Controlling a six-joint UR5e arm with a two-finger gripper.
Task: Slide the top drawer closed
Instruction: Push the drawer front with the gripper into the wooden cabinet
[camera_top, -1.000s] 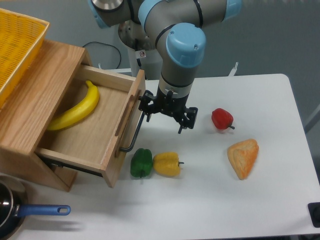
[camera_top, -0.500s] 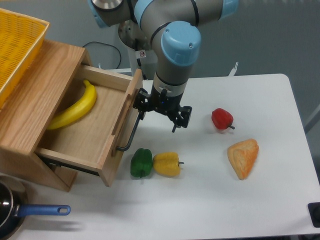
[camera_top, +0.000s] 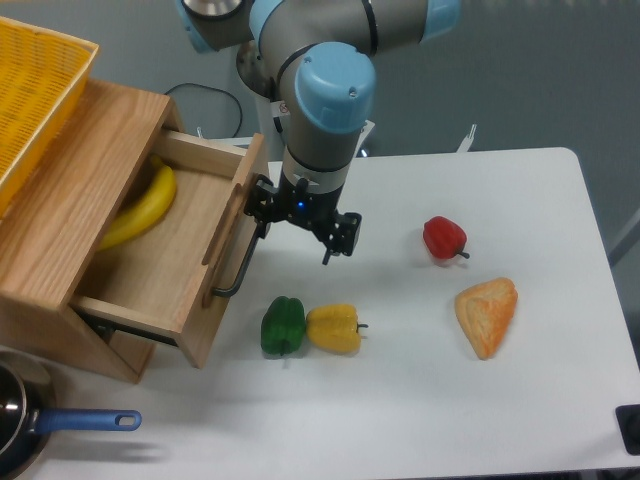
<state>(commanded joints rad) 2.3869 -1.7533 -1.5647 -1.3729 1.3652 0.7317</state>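
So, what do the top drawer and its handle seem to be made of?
The top drawer looks like light oak wood with a matte finish: pale tan boards with visible grain lines. Its handle seems to be thin black metal, judging by the dark, slim bent bar, though painted plastic cannot be excluded.

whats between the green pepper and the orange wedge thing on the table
In the camera view, the yellow pepper lies right beside the green pepper; from there to the orange wedge is bare white table.
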